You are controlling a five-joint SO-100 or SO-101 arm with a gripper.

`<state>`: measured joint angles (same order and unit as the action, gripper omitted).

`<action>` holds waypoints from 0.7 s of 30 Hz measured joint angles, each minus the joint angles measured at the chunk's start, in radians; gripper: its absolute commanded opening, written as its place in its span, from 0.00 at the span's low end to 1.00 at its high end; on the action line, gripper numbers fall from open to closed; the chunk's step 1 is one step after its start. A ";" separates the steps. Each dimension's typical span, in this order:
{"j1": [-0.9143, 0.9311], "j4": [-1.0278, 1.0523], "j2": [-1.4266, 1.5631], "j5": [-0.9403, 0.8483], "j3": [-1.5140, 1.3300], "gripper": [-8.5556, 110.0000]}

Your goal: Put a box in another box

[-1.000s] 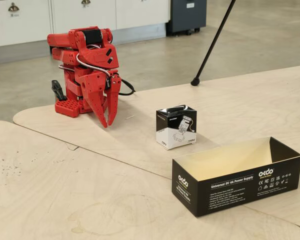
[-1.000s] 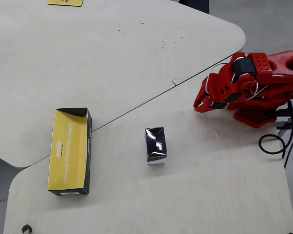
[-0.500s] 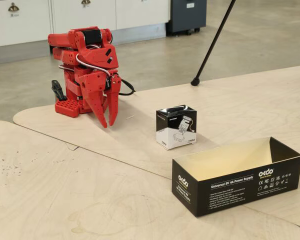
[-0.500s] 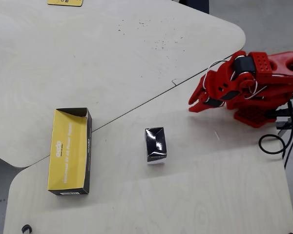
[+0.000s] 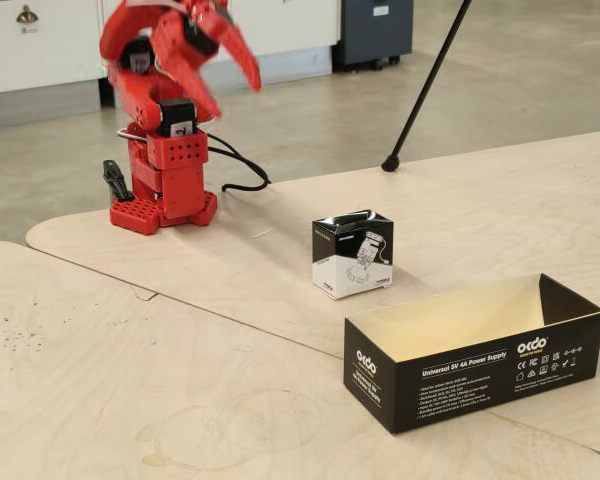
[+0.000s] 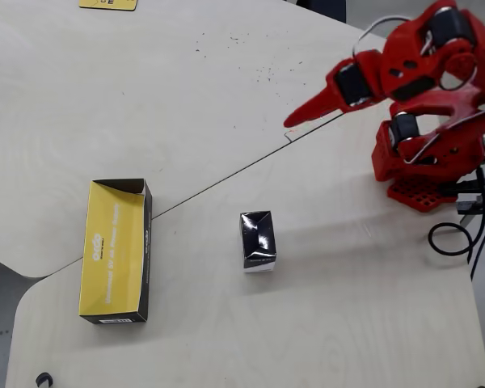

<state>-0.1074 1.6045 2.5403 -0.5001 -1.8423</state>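
The small black-and-white cube box (image 5: 352, 255) stands on the wooden table near its middle, its white side with a product drawing facing the fixed view; it also shows in the overhead view (image 6: 257, 238). The long black box (image 5: 470, 375) with a tan inside and "Universal 5V 4A Power Supply" print lies open-topped and empty at the front right; in the overhead view (image 6: 147, 250) it lies left of the cube. My red gripper (image 5: 235, 100) is raised above the arm's base, far from both boxes, with its jaws apart and empty. In the overhead view the gripper (image 6: 295, 121) points left.
The arm's red base (image 5: 165, 195) stands at the table's far edge, with a black cable (image 6: 453, 242) trailing beside it. A thin black pole (image 5: 425, 90) slants down to the table's far edge. A seam (image 6: 226, 174) runs between two tabletops.
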 measured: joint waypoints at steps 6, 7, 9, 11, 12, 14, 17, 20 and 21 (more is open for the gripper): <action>-0.179 0.172 -0.607 0.477 0.638 0.37; -0.206 0.172 -0.661 0.548 0.718 0.38; -0.238 0.173 -0.738 0.666 0.808 0.39; -0.253 0.173 -0.801 0.750 0.836 0.40; -0.256 0.173 -0.822 0.781 0.836 0.40; -0.256 0.173 -0.847 0.842 0.798 0.41; -0.255 0.160 -0.871 0.910 0.678 0.41; -0.235 0.144 -0.904 0.940 0.565 0.40; -0.232 0.141 -0.913 0.943 0.535 0.40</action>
<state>-0.3390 1.7457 1.6276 0.4433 -1.3070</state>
